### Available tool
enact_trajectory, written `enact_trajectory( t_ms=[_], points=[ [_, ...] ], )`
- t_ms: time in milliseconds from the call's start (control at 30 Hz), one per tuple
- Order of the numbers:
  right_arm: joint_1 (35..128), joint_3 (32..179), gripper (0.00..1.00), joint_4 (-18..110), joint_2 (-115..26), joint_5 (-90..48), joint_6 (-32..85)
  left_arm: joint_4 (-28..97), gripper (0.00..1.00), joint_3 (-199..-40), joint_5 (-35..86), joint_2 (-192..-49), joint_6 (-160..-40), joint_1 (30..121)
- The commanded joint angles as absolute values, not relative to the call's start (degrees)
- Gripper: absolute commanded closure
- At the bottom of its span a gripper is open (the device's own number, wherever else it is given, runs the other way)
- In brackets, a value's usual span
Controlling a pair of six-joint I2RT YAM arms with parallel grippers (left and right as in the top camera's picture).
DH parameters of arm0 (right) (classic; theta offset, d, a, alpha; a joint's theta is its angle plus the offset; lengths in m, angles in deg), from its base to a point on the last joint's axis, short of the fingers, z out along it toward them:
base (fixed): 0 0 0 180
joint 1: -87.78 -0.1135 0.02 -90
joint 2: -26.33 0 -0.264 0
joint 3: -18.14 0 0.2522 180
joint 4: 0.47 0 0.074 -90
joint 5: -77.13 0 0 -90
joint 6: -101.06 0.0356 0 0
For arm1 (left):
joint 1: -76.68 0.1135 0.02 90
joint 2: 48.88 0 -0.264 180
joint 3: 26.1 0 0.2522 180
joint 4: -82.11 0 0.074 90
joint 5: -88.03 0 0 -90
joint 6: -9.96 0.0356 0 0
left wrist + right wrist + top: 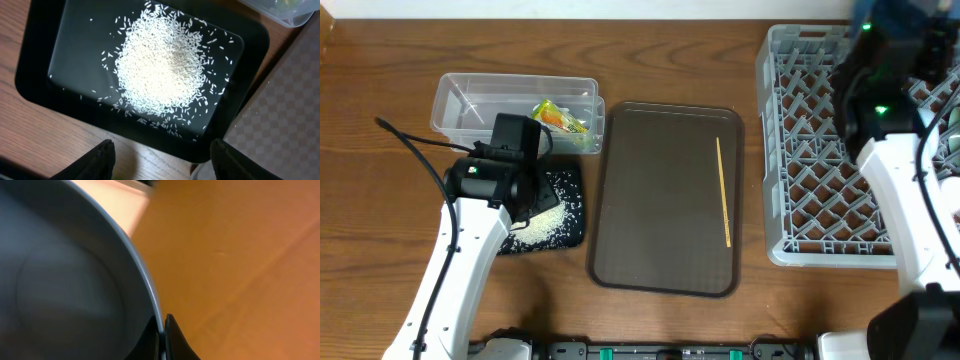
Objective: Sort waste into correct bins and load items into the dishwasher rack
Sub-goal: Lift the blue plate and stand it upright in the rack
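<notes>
Hovering over the near rim of the black tray [37,75], the left gripper [162,162] is released, its two dark fingers spread wide with nothing between them. The rice [162,65] lies in a loose white heap around the middle of that tray, just ahead of the fingertips, with stray grains scattered toward the edges. Behind the tray and a little apart from its far side sits the clear tub [455,105], and the snack wrapper [560,117] lies crumpled in its right end. The left arm's body covers part of the tray from above.

Just right of both bins is the brown serving tray [660,200]. The wooden stick [723,190] lies along its right side, running lengthwise, apart from either claw.

Farther right stands the grey rack [800,120], with the right arm reaching in above its far right part. The right gripper [163,335] is clenched on the thin rim of a dark blue bowl [65,280], one finger on either side of the rim. The bowl fills the left of the wrist view, and a blurred orange-brown surface lies beyond it.

Everything rests on a brown wooden table [380,60].
</notes>
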State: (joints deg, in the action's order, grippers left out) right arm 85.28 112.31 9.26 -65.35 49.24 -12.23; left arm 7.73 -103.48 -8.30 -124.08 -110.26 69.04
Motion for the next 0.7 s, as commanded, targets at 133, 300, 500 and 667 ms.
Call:
enact_trajectory(
  t_ms=[133, 300, 500, 667],
  points=[
    [90.4, 112.5, 0.99, 6.4, -72.0, 54.9, -22.1, 7.6, 0.36, -103.8, -8.4, -123.8, -110.8, 69.3],
    [90.8, 112.5, 0.99, 6.4, -77.3, 56.2, -22.0, 7.6, 0.36, -103.8, -8.4, -123.8, -110.8, 69.3],
    [90.0, 112.5, 0.99, 6.4, -82.4, 56.1, -22.0, 7.6, 0.36, -103.8, -8.4, -123.8, -110.8, 69.3],
    [88.2, 112.5, 0.99, 6.5, -84.3, 56.3, -21.8, 7.6, 0.36, -103.8, -8.4, -123.8, -110.8, 69.3]
  ],
)
